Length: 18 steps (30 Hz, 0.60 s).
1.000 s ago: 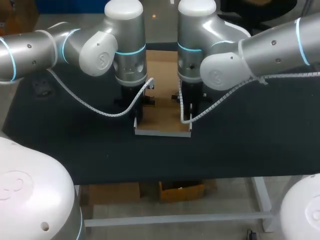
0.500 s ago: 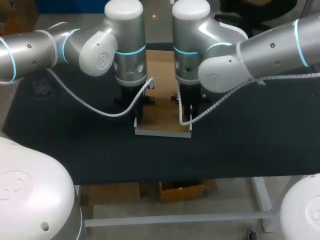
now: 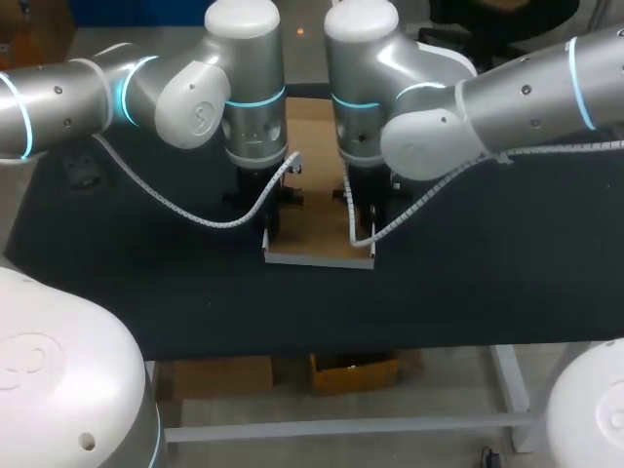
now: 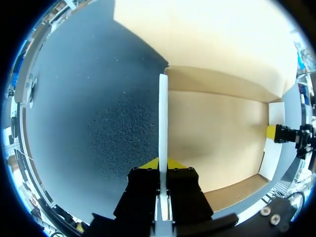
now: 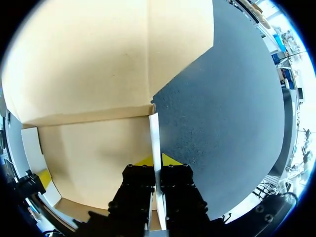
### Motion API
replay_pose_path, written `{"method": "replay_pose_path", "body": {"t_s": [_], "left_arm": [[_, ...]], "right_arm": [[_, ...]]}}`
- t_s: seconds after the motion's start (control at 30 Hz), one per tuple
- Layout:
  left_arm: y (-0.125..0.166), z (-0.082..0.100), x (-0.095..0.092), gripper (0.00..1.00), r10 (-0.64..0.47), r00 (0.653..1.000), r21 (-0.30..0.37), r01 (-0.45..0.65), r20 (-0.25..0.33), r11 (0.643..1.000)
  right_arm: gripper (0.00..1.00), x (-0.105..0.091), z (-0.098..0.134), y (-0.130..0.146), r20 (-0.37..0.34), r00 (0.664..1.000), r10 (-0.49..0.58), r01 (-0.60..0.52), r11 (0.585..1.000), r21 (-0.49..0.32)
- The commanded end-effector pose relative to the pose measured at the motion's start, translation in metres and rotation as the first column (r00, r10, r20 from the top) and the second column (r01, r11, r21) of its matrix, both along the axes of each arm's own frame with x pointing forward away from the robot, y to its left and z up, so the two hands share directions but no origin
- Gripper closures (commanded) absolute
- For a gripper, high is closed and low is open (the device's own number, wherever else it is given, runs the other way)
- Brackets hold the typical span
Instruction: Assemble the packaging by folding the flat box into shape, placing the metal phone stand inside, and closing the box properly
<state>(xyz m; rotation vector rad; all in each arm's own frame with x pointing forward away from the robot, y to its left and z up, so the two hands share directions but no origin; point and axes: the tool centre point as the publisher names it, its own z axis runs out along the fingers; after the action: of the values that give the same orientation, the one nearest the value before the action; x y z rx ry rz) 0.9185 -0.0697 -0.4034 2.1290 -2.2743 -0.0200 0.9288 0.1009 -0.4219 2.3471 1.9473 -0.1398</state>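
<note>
A shallow brown cardboard box [image 3: 317, 234] sits open in the middle of a black table [image 3: 146, 283], only partly formed. On the left, the left tool [image 4: 163, 167] is closed on the box's left side wall [image 4: 163, 118]. That wall stands upright, its white edge pinched between the two yellow tips. Between the arms, the box floor is bare and a low front wall is raised. The lid panel [image 3: 314, 115] extends open beyond the back wall. On the right, the right tool [image 5: 155, 160] likewise grips the upright right side wall [image 5: 154, 131]. The metal phone stand is not visible in any view. In my judgement the folding is underway, with the walls up but not locked. Putting the stand inside and shutting the lid are both left to do.
</note>
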Motion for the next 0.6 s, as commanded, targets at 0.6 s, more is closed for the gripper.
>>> {"method": "replay_pose_path", "body": {"t_s": [0.6], "left_arm": [[0.0015,0.0009,-0.0005,1.00,0.001,1.000,0.006,-0.001,0.001,1.000]], "right_arm": [[1.00,-0.0038,-0.0040,0.0087,0.087,0.984,-0.153,0.169,0.961,-0.217]]}}
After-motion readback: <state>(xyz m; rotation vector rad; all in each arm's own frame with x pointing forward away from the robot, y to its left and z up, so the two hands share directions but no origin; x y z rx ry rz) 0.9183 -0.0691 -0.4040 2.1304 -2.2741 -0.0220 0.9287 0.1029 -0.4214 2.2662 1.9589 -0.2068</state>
